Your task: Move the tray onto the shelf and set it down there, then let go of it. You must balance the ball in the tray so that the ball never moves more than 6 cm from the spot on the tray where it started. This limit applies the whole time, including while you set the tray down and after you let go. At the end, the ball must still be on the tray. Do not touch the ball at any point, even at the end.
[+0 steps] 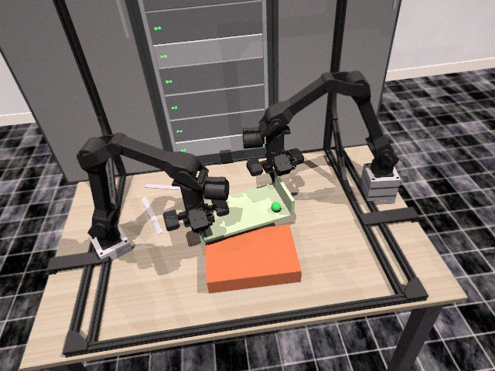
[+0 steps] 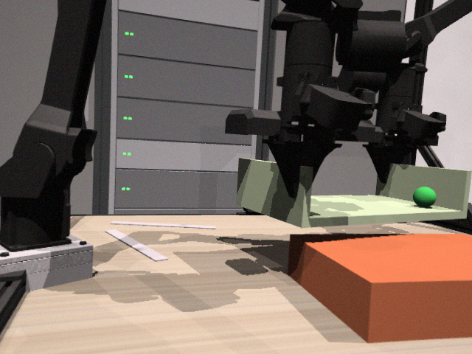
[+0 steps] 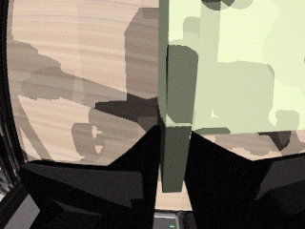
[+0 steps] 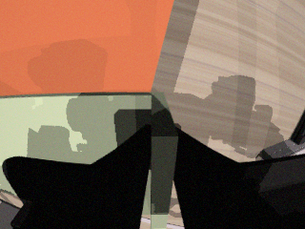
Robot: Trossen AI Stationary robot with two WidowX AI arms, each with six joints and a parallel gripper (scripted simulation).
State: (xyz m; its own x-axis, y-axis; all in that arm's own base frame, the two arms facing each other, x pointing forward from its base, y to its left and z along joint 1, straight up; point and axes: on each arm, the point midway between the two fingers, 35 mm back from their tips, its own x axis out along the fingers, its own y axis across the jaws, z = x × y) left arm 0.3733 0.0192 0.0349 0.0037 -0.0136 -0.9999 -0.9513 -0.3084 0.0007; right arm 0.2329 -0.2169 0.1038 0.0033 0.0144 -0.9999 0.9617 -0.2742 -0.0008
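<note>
The pale green tray (image 1: 285, 197) (image 2: 450, 183) (image 3: 238, 43) (image 4: 19, 114) is held in the air behind the orange block shelf (image 1: 251, 255) (image 2: 419, 304) (image 4: 71, 24). It looks nearly level, its front edge close to the shelf's rear edge in the top view. The green ball (image 1: 275, 206) (image 2: 424, 197) rests on its floor, near the right end wall. My left gripper (image 1: 274, 182) (image 2: 383, 181) (image 3: 167, 131) is shut on that wall near its back end. My right gripper (image 2: 302, 186) (image 4: 158, 131) is shut on the opposite end wall; its fingertips are hidden in the top view.
Two white strips (image 1: 151, 216) (image 2: 137, 245) lie on the table behind and left of the tray in the top view. A black rail frame (image 1: 247, 324) runs along the table's front and sides. A rack cabinet (image 1: 216, 96) stands behind the table.
</note>
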